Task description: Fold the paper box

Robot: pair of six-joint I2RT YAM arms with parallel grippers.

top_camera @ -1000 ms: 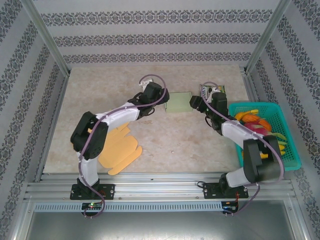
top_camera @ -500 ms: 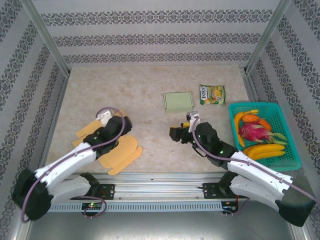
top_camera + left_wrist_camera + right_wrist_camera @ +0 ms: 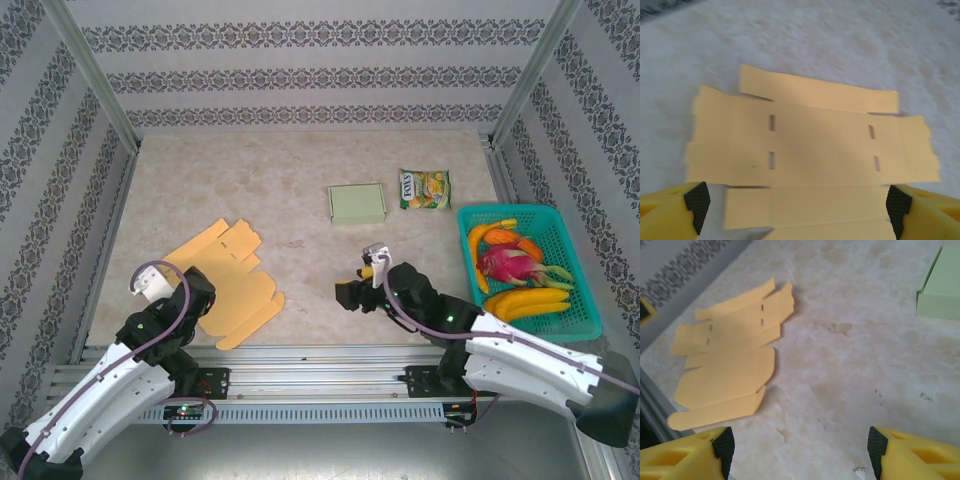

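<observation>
Paper box blank, orange and wholly unfolded, lies flat on the surface at the near left, its slotted panels and rounded flaps spread out. The left hand hovers by its near-left edge, fingers spread wide with nothing between them. The right hand sits apart at mid-surface, likewise released and empty, looking across at the blank. A green box, already formed, stands farther back.

The trouble ahead is the sheet's flatness. It lies flush, so a finger coming down may shove it toward the near rail instead of getting under a flap. A pinch off the score lines would crease a panel crookedly. The nearest flaps look blurred in the left wrist view, so they may be slightly lifted; I cannot tell.
</observation>
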